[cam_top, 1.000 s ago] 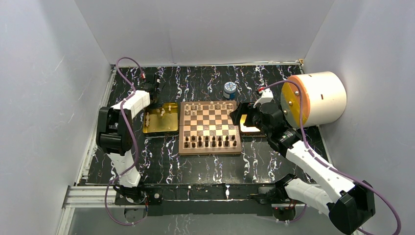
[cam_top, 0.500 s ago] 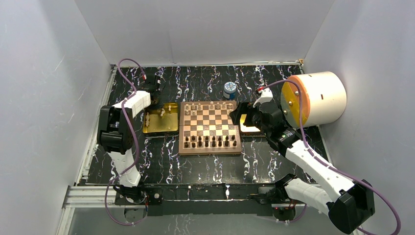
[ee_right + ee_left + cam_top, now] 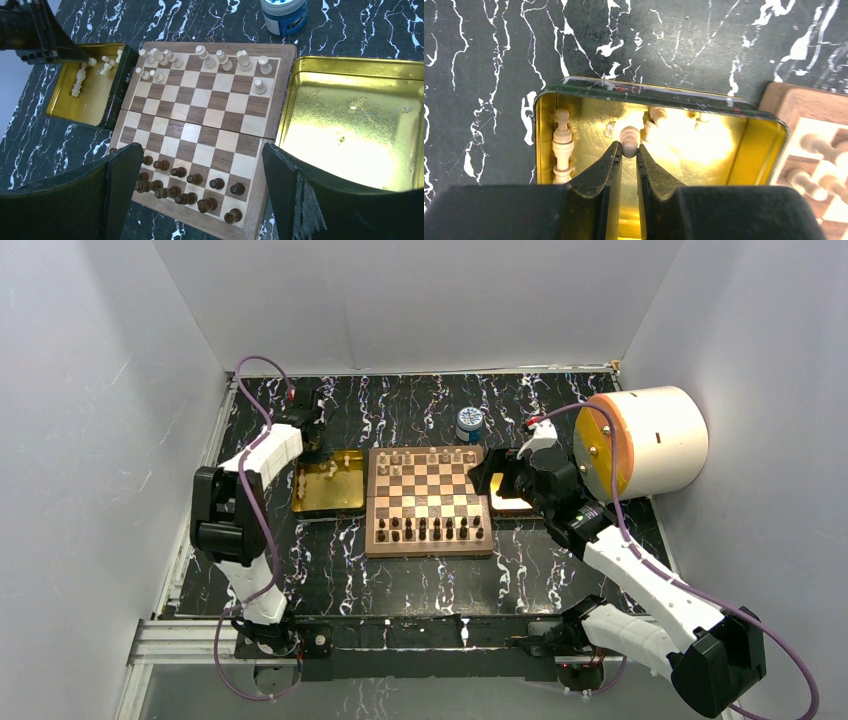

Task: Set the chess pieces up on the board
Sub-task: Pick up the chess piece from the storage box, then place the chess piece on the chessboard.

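Observation:
The board (image 3: 429, 499) lies mid-table, with cream chess pieces (image 3: 219, 59) along its far rows and dark pieces along the near rows. My left gripper (image 3: 628, 148) is over the left gold tray (image 3: 749, 137) and is shut on a small cream chess piece (image 3: 629, 136) at its fingertips. More cream pieces lie in that tray, one (image 3: 561, 145) along its left wall and others (image 3: 657, 118) near its far wall. My right gripper (image 3: 200, 195) is open and empty, held above the board's right edge.
An empty gold tray (image 3: 350, 125) sits right of the board. A blue-and-white jar (image 3: 468, 424) stands behind the board. A large white cylinder (image 3: 645, 440) lies at the right wall. Grey walls enclose the black marbled table (image 3: 400, 570).
The left arm has shifted slightly toward the far left over the left tray. The right arm has not moved.

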### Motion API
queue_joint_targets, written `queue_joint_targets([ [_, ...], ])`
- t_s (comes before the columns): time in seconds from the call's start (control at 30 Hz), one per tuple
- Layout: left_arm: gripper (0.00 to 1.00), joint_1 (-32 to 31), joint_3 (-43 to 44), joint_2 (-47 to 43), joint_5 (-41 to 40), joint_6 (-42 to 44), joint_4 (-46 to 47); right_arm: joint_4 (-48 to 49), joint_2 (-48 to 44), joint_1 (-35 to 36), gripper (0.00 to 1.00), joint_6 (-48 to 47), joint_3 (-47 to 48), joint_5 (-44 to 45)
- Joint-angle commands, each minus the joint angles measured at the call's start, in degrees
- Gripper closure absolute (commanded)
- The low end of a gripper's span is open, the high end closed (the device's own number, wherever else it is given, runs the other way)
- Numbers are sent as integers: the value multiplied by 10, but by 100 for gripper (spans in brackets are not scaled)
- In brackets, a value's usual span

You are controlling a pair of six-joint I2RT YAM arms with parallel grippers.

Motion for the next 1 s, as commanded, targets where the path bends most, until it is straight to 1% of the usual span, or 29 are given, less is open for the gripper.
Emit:
queue_joint_targets([
  [0.0,91,3,18,-63,21,0,-21,19,-5,0,1,12,28,-9],
  [0.27,91,-4,25,-90,61,-12,-41,15,-27,0,1,17,18,-3],
  [0.5,91,-40,49,-97,73,-20,-68,12,-36,0,1,23,12,-3],
  [0.8,91,-138,114,-60,59,-31,-113,6,-38,0,1,26,13,-3],
  [0.97,91,-187,148,-30,53,-42,-121,4,-38,0,1,22,14,-1],
])
